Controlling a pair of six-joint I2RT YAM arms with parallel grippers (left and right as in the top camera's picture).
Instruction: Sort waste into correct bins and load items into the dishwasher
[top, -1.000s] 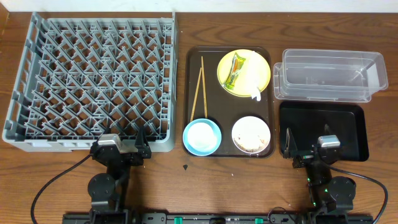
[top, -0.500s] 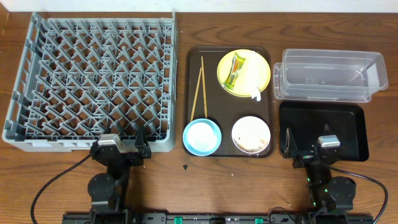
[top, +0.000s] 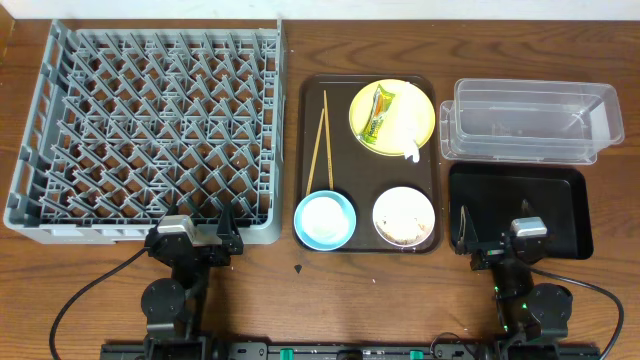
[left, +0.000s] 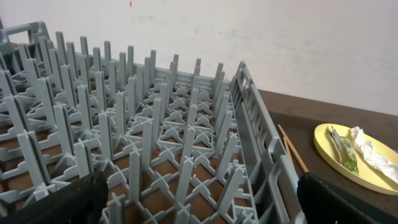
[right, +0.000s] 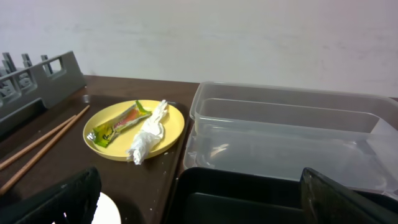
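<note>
The grey dish rack (top: 150, 130) fills the left of the table and the left wrist view (left: 143, 143). The yellow plate (top: 392, 113) holds a green-and-yellow wrapper (top: 379, 112) and a white scrap (top: 413, 150); plate (right: 112, 142), wrapper (right: 118, 126) and scrap (right: 146, 134) show in the right wrist view. Chopsticks (top: 321, 140), a light blue bowl (top: 325, 220) and a white bowl (top: 404, 215) with beige crumbs lie on the brown tray. The clear tub (top: 530, 122) and black tray (top: 520, 210) stand right. My left gripper (top: 195, 243) and right gripper (top: 497, 243) are open and empty at the near edge.
The dark brown serving tray (top: 368, 245) sits between the rack and the bins. A small dark speck (top: 299, 268) lies on the wood table near the front. Cables run from both arm bases along the near edge.
</note>
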